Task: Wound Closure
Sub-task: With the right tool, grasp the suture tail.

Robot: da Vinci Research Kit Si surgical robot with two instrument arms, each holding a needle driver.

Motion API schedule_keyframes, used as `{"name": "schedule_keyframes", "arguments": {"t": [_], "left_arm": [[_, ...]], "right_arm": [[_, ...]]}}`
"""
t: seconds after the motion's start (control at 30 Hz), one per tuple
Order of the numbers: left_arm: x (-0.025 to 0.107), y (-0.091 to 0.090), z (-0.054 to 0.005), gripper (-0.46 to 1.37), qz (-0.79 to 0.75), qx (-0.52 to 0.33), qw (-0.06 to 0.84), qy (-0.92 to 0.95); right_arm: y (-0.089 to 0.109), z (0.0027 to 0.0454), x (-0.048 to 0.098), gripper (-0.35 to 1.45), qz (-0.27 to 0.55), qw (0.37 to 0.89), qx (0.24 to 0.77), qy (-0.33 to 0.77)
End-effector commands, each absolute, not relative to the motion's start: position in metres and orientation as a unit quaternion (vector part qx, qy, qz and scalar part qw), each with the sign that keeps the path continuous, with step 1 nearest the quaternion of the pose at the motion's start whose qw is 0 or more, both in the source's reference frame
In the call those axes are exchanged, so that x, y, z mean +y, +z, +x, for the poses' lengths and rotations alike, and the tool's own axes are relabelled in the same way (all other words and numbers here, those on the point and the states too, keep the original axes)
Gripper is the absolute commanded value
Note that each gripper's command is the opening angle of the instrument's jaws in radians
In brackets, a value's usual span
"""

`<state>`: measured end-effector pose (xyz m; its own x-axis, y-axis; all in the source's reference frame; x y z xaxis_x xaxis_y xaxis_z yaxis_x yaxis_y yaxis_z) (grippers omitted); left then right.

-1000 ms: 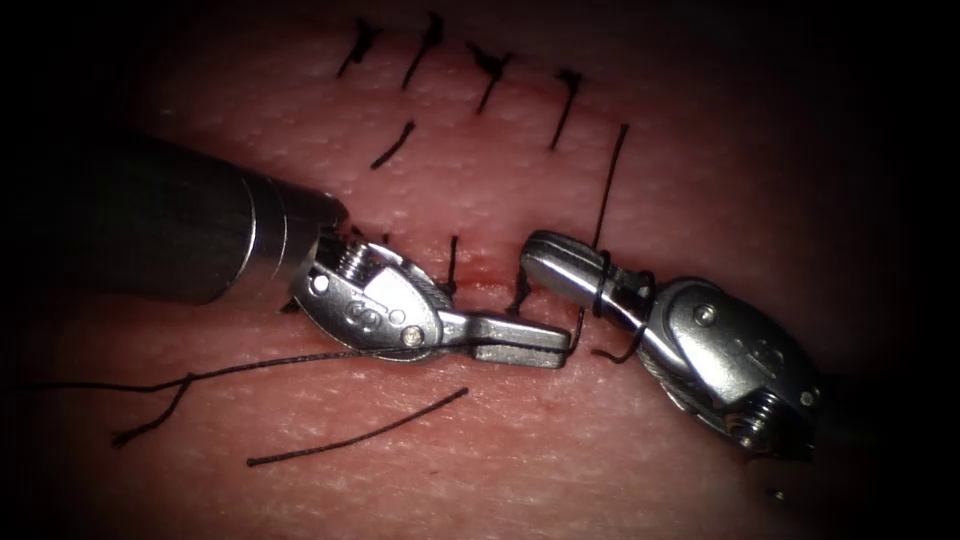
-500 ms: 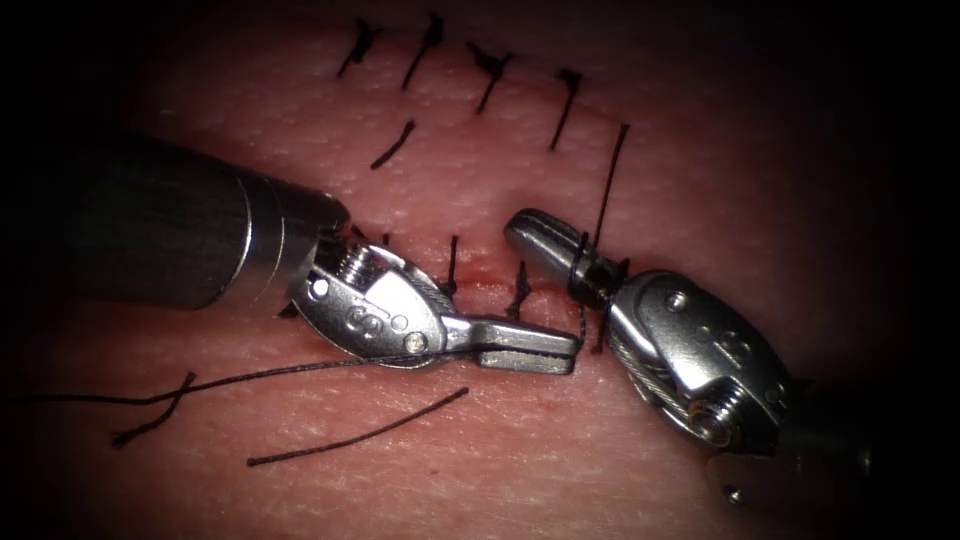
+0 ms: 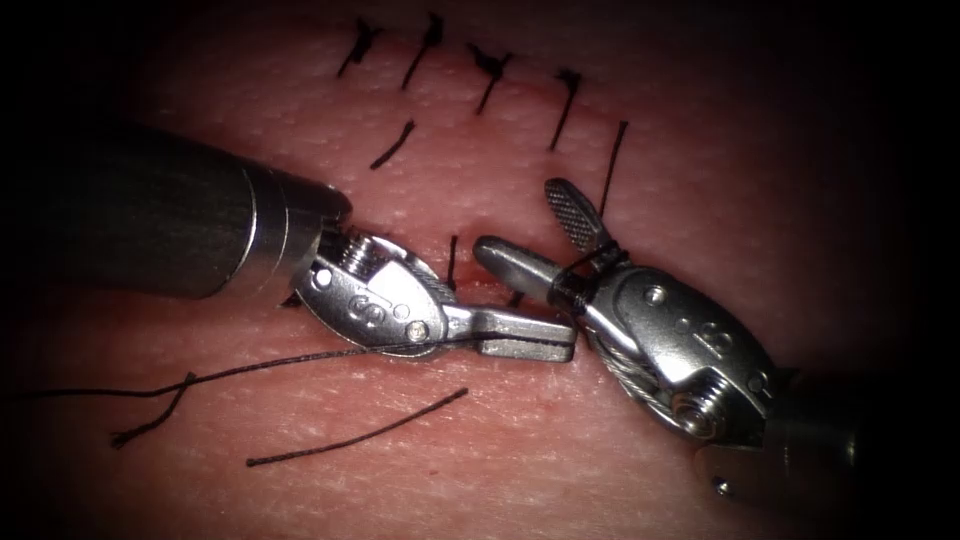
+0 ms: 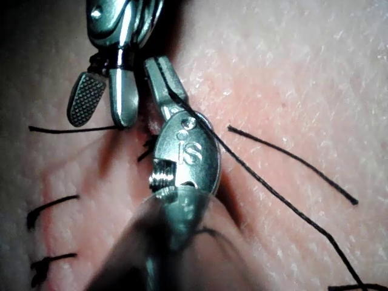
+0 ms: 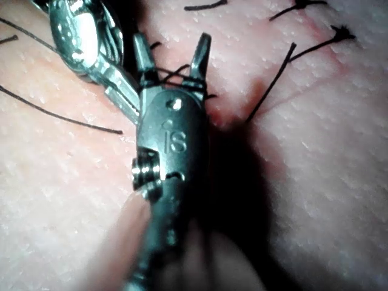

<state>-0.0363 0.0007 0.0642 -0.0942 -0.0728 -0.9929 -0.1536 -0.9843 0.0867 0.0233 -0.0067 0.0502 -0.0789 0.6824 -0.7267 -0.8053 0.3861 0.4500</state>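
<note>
- thread (image 3: 250, 366) is being pinched in the fully closed left hand (image 3: 560, 342), beside the cut (image 3: 470, 280)
- right hand (image 3: 520, 225) is being held wide open, thread looped round it, nothing being gripped

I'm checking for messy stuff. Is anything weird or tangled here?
Yes. The thread is wrapped around the base of the right tool, whose jaws are open. The left tool holds thread, shut. A loose cut end lies on the tissue.

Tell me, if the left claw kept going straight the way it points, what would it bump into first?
Probably the right claw. The left claw, shut on the thread, points right at the right tool's wrist, where thread is looped below its open jaws. Depth is unclear, so it might pass just beside.
</note>
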Motion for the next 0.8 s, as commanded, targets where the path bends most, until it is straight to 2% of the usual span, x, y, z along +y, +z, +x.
{"name": "schedule_keyframes", "arguments": {"t": [0.03,0.43,0.8], "left_arm": [[0.0007,0.0643,-0.0362,-0.35,-0.672,0.085,0.027,0.736],[0.0009,0.0648,-0.0355,-0.35,-0.657,0.101,0.038,0.746],[0.0021,0.0661,-0.0364,-0.35,-0.654,0.105,0.042,0.748]], "right_arm": [[0.0502,0.0232,-0.0067,1.16,-0.06,0.674,0.485,0.554],[0.0511,0.0208,-0.0075,1.07,-0.064,0.637,0.45,0.622],[0.0527,0.0177,-0.0084,1.07,-0.08,0.64,0.428,0.633]]}}
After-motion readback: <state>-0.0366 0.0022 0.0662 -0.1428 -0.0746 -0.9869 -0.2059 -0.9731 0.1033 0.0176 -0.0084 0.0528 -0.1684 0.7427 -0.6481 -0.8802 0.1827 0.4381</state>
